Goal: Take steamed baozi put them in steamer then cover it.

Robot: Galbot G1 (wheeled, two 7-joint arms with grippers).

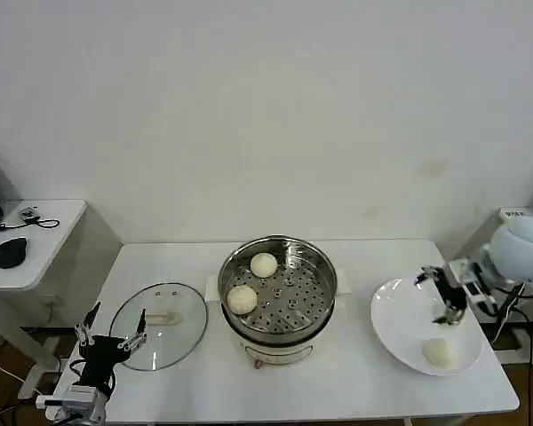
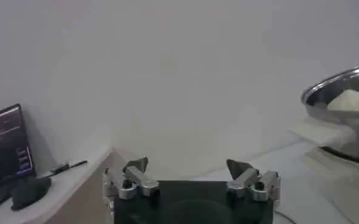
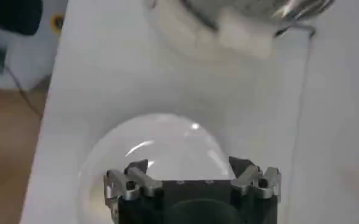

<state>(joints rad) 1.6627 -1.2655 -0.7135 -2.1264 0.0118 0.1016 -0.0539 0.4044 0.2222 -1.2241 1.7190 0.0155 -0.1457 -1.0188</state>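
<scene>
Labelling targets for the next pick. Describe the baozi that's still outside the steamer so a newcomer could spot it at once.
Start at the white table and find the flat white plate on its right side, beside the steamer. The baozi lies on the plate's near part, in front of the right tool, which hangs open over the plate. It is the lone bun on the plate; the other two sit in the steel basket.

I'm working in a lab-like test room: bare white wall (image 1: 266,106), white table (image 1: 355,373), side desk (image 1: 35,257) with computer mouse (image 1: 11,252).

White plate (image 1: 400,324), side desk (image 1: 49,244), mouse (image 1: 11,252).
</scene>
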